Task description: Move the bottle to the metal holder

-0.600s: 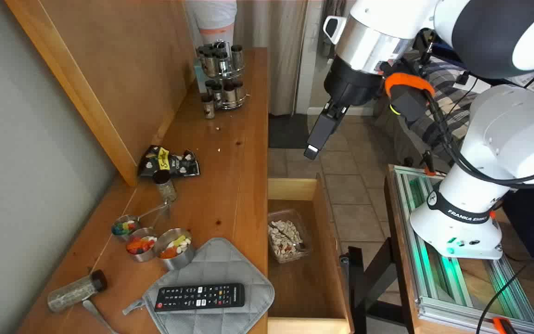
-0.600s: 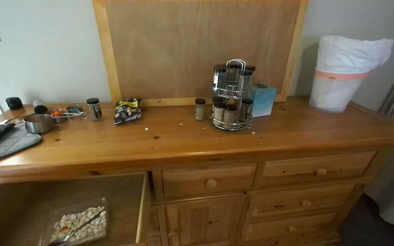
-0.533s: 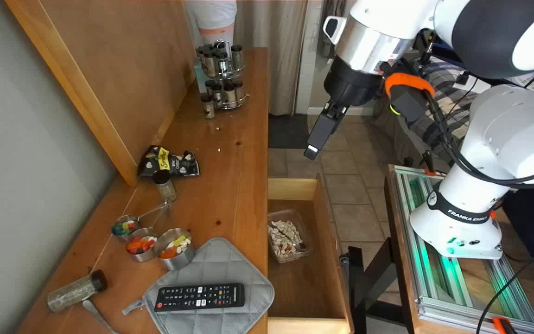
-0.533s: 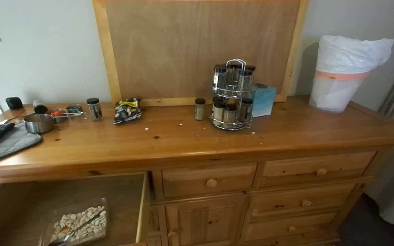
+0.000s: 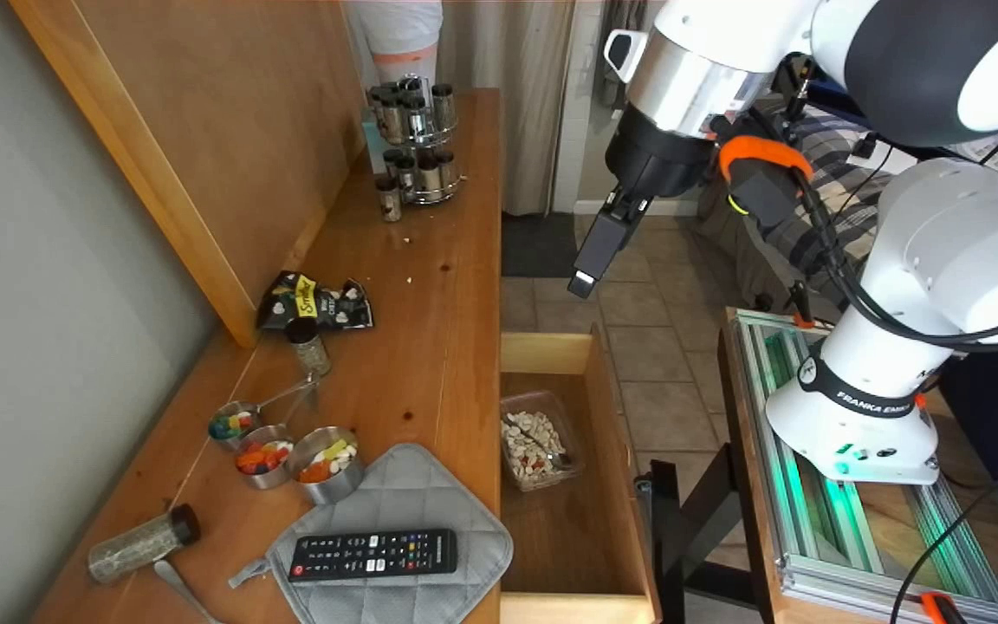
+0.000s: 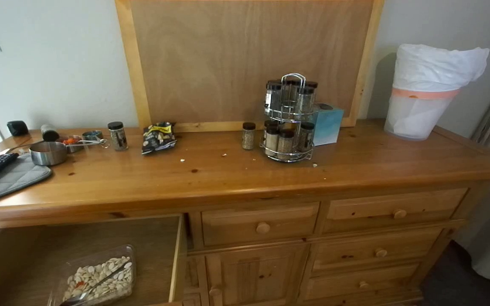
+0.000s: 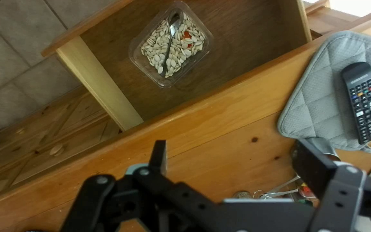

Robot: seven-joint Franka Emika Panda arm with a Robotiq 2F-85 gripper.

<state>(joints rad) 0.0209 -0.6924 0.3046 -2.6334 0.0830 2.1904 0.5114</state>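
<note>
Both exterior views showed a long wooden cabinet point(image 6: 355, 170), on whose top stood the metal holder point(image 6: 288, 115), a wire rack of two levels. The gripper point(image 7: 232, 154), in the wrist view, had its jaws standing wide apart. Well away from these jaws, near the black bag point(image 6: 158, 138) stood one bottle point(image 6: 118, 138), just beside the holder stood a second bottle point(image 6: 248, 138), while a third bottle point(image 5: 137, 548) lay on its side; which of them the task meant, I could not tell.

near black oblong remote point(image 5: 373, 555) reads "samsung"; left crumpled black bag point(image 5: 315, 303), "smart…"; right curved black band point(image 5: 865, 400), "franka emik…".
</note>
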